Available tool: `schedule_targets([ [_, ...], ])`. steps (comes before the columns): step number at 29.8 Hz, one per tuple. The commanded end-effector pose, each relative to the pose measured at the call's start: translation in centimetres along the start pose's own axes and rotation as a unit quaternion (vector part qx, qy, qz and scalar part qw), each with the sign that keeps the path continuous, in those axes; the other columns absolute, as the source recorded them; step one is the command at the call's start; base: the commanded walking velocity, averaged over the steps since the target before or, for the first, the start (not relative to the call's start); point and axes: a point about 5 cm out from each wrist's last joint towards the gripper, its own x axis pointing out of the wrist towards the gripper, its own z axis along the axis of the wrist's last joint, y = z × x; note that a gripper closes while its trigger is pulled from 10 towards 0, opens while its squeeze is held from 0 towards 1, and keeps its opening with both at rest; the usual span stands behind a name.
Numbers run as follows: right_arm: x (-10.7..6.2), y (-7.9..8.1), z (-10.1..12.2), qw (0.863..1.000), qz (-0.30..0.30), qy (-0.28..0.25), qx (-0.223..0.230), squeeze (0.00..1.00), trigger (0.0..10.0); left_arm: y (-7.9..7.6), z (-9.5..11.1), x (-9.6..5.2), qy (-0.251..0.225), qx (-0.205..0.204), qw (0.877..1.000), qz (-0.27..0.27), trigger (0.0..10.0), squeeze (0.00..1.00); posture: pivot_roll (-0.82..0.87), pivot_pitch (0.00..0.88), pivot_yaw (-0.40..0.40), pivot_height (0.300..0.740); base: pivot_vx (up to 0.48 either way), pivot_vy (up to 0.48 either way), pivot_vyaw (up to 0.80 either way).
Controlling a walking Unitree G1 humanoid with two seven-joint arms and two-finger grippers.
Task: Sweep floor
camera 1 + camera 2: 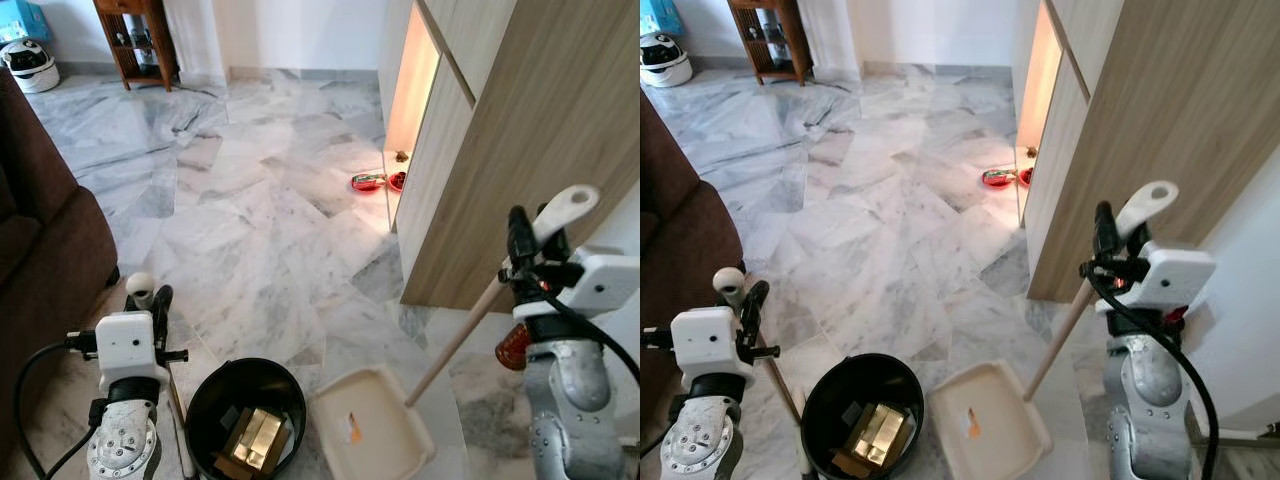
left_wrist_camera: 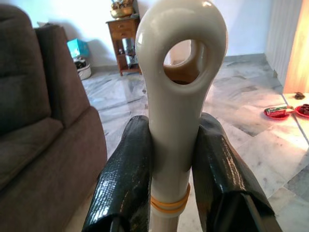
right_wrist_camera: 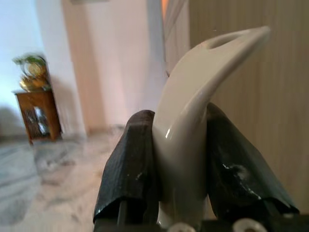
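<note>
Left eye view: right gripper point(image 1: 522, 243) clamped on dustpan point(image 1: 372, 421) handle, pan held up off floor point(image 1: 260, 220) beside bin point(image 1: 245, 405); left gripper point(image 1: 152, 300) closed on broom point(image 1: 141, 287) top. Left wrist view: fingers point(image 2: 123, 179) pinching broom's looped plastic end, near sofa point(image 2: 43, 145). Likely light, stiff, slick; best held below the loop.

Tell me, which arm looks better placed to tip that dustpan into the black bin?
The right. Its gripper is shut on the dustpan handle, and the dustpan is right beside the bin. The left gripper is shut on the broom handle.
</note>
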Motion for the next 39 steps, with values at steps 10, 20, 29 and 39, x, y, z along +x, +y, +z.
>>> schedule_targets([
  [10,0.3,-1.2,-2.8,0.999,-0.036,0.029,0.024,0.0,10.0,0.2,-1.5,-0.6,0.026,-0.033,0.999,0.003,10.0,0.0,0.03,0.056,-0.009,0.74,0.0,0.0,0.0],
  [20,1.6,-1.7,-3.0,0.998,-0.046,0.022,0.022,0.0,10.0,0.1,-1.9,-0.5,0.029,-0.042,0.999,0.009,10.0,0.0,0.0,0.101,-0.021,0.74,0.0,0.0,0.0],
  [29,1.4,-1.2,-4.0,0.998,-0.041,0.036,0.017,0.0,10.0,0.4,-2.0,-0.4,0.034,-0.041,0.999,0.008,10.0,0.0,0.02,0.116,-0.004,0.74,0.0,0.0,0.0],
  [39,1.6,-1.2,-4.3,0.998,-0.037,0.037,0.018,0.0,10.0,0.2,-2.0,-0.8,0.037,-0.043,0.998,0.009,10.0,0.0,0.03,0.129,-0.01,0.74,0.0,0.0,0.0],
])
